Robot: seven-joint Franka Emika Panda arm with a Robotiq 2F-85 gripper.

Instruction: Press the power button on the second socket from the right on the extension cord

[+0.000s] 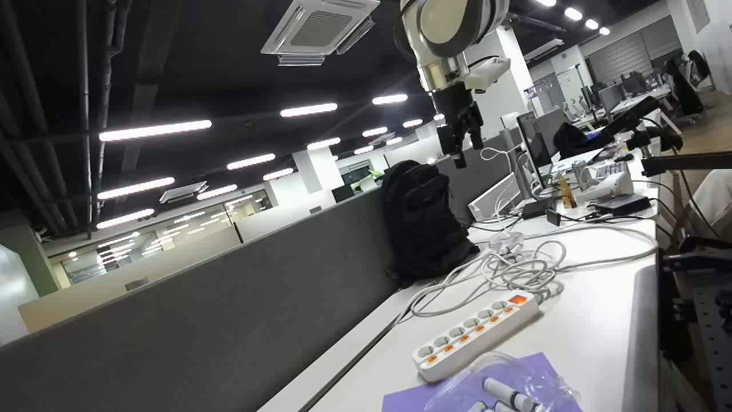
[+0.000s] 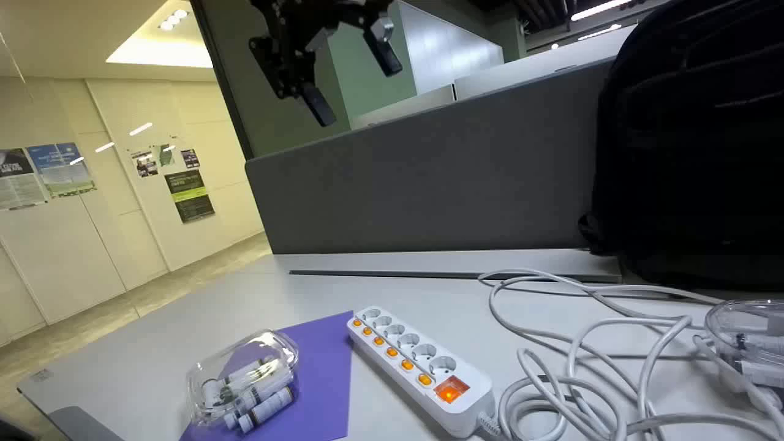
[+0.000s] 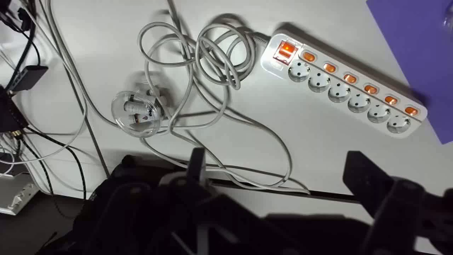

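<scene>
Nearest in the wrist view, the fingers [image 3: 366, 180] stand wide apart, nothing between them, high and well apart from the extension cord [image 2: 419, 367], which lies on the table [image 2: 429, 300] with its orange buttons [image 3: 350, 78] facing up. Beside the cord's cable end sits a tangle of white cable [image 1: 517, 274]; by its opposite end, a purple sheet [image 3: 421, 42]. Nothing touches any button, so approach and press both seem left to do; whether the wanted button is on, I cannot tell.
</scene>
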